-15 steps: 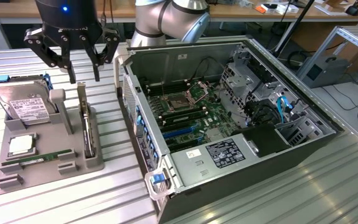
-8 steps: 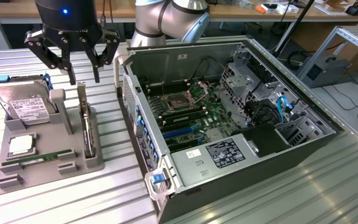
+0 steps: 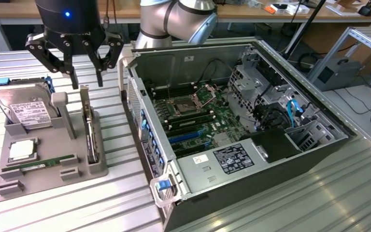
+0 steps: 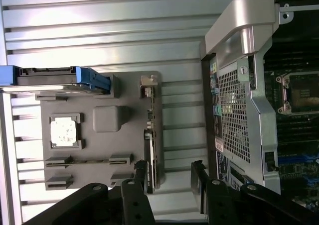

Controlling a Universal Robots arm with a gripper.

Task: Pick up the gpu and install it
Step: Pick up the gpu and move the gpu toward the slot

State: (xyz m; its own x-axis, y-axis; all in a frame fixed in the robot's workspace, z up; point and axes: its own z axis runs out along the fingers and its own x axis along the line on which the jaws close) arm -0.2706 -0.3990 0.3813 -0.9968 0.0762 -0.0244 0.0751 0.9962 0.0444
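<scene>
The gripper (image 3: 86, 79) (image 4: 168, 174) is hanging above the tray (image 3: 44, 180) (image 4: 94, 145), its jaws spread wide and gripping nothing. The gpu (image 3: 90, 130) (image 4: 151, 148) is standing on edge in the tray's slot on the side nearest the case (image 3: 237, 159), just below the fingertips and untouched.

light: bright, overhead | glare: ribbed table (image 4: 124, 46) | shadows: soft
</scene>
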